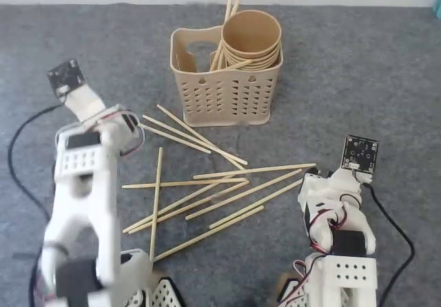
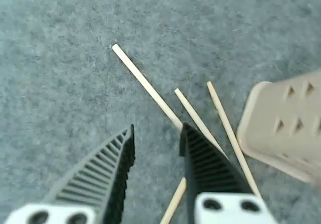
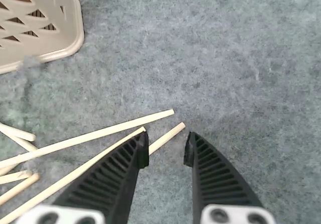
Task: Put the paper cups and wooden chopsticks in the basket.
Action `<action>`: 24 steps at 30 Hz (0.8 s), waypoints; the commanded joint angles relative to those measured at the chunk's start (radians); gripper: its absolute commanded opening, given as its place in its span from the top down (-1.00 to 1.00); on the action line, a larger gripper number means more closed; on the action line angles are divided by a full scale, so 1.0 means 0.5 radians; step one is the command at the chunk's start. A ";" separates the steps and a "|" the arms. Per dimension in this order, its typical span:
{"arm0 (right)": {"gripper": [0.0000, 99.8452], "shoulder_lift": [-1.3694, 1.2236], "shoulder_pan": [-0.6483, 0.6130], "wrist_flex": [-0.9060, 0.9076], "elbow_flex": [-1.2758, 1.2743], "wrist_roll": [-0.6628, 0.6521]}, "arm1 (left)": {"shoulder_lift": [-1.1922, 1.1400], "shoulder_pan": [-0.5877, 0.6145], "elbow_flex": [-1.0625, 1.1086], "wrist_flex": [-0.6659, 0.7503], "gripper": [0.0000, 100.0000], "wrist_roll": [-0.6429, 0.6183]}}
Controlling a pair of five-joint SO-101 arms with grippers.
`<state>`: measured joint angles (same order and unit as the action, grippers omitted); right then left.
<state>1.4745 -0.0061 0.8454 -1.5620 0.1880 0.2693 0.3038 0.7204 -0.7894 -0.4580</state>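
Several chopsticks (image 1: 255, 171) beside basket (image 1: 227, 97) — cups (image 1: 251, 38) inside

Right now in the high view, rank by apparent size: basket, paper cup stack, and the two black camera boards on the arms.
1. basket
2. paper cup stack, standing in the basket
3. left arm's camera board and right arm's camera board: they look about alike, so no ranking between them.

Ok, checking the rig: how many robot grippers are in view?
2. The left arm's black ridged gripper hangs open over pale wooden chopsticks near the beige plastic basket; the right gripper, open, over chopstick ends.
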 commanded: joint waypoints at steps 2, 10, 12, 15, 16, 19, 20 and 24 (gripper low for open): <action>0.74 0.038 0.014 -0.026 0.006 0.009 | -0.562 0.012 -0.582 -0.175 0.64 -0.163; 0.74 0.038 0.014 -0.026 0.006 0.009 | -1.375 0.012 -1.468 -0.601 0.64 -0.347; 0.74 0.038 0.014 -0.026 0.009 0.009 | -1.516 0.012 -1.637 -0.663 0.64 -0.387; 0.74 0.038 0.014 -0.026 0.012 0.009 | -1.706 0.012 -1.846 -0.733 0.64 -0.451; 0.74 0.038 0.014 -0.026 0.012 0.009 | -1.761 0.012 -1.898 -0.752 0.64 -0.463; 0.74 0.038 0.017 -0.026 0.012 0.009 | -1.924 0.012 -2.027 -0.832 0.67 -0.479; 0.74 0.038 0.017 -0.026 0.015 0.009 | -1.955 0.012 -2.067 -0.872 0.72 -0.479; 0.74 0.038 0.017 -0.026 0.015 0.009 | -2.062 0.012 -2.242 -1.062 0.99 -0.476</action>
<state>1.4745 -0.0061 0.8454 -1.5620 0.1880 -0.7403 0.2977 -0.3383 -1.2543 -0.6866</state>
